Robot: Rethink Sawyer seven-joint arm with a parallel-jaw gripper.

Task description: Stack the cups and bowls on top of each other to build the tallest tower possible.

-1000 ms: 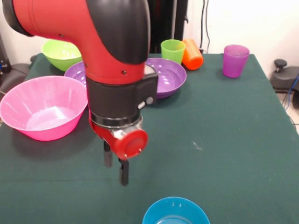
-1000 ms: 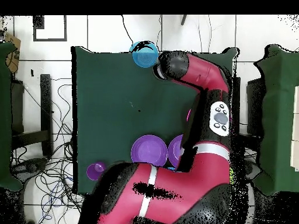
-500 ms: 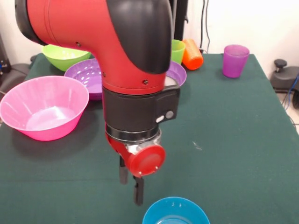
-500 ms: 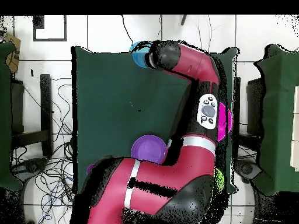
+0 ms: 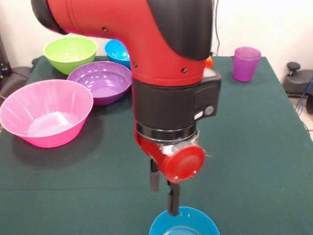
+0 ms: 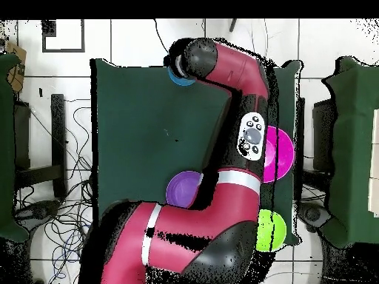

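My gripper [image 5: 164, 193] is open and empty, fingers pointing down just above the far rim of a blue bowl [image 5: 183, 224] at the table's near edge. In the overhead view the wrist covers most of this blue bowl [image 6: 176, 78] and hides the gripper. The big pink bowl [image 5: 46, 117] stands at the left. A purple bowl [image 5: 100, 81], a lime green bowl [image 5: 70, 53] and a second blue bowl [image 5: 116, 50] stand behind it. The purple cup [image 5: 246, 62] stands upright at the far right. A sliver of the orange cup [image 5: 210, 61] shows beside the arm. The green cup is hidden.
The red arm fills the middle of the front view and hides what lies behind it. The green cloth [image 5: 254, 147] covers the table. In the overhead view the purple bowl [image 6: 182, 189], pink bowl [image 6: 281, 154] and lime green bowl [image 6: 272, 229] show beside the arm.
The arm has swung right in the front view and come nearer, bringing the open gripper from the bare cloth to the blue bowl's rim. It now covers the green cup and the second purple bowl.
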